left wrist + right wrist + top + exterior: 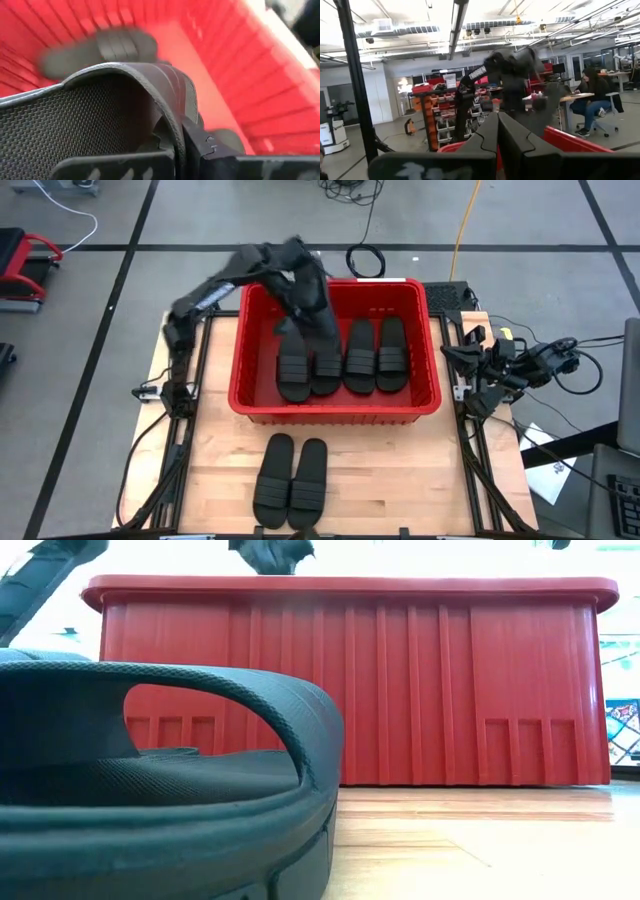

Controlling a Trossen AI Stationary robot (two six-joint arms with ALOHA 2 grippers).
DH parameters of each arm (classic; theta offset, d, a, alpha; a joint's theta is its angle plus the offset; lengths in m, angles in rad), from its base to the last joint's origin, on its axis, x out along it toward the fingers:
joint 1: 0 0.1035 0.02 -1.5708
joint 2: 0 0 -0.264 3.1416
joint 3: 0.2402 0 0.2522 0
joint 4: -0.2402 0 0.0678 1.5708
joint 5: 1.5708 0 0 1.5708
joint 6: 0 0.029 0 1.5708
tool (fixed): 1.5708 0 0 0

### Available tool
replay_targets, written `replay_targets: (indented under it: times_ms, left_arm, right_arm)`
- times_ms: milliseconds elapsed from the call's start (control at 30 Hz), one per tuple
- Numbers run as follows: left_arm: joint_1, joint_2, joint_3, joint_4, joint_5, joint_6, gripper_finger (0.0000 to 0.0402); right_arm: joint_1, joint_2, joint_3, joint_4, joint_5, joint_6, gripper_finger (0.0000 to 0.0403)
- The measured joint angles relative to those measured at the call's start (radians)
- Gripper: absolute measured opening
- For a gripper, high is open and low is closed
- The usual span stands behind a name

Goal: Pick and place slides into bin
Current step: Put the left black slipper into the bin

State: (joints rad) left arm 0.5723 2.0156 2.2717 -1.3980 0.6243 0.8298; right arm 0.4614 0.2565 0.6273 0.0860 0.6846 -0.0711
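- Two black rubber slide sandals point(291, 481) are lying before the red plastic bin point(336, 414), lengthwise toward it.
- Four are lying inside, parallel.
- Left gripper point(318, 323) is clamping a fifth; right gripper point(478, 402) is closed, empty.

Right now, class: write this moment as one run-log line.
left gripper: shut on slide, over bin | right gripper: shut, parked at table's right | in bin: four slides | on table: two slides

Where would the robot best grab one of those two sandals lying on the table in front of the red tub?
Probably by the ribbed strap, coming down from above: the slide on the table lies flat, sole down, and its strap arches clear of the sole, leaving room for a finger underneath. The left gripper holds another slide's strap the same way.
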Motion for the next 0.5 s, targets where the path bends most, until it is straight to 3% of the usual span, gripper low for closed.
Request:
replay_targets:
  times_ms: [233, 333, 500]
  left_arm:
    - [-0.067, 0.072, -0.001, -0.082, -0.063, 0.071, 0.0]
    - [-0.108, 0.092, -0.007, -0.037, -0.069, 0.098, 0.0]
    - [-0.148, 0.098, -0.002, 0.023, 0.004, 0.07, 0.0]
  right_arm:
    - [0.0, 0.0, 0.0, 0.003, 0.002, 0.005, 0.0]
    - [0.0, 0.0, 0.0, 0.008, 0.001, 0.007, 0.0]
    - [0.0, 0.0, 0.0, 0.008, -0.001, 0.025, 0.0]
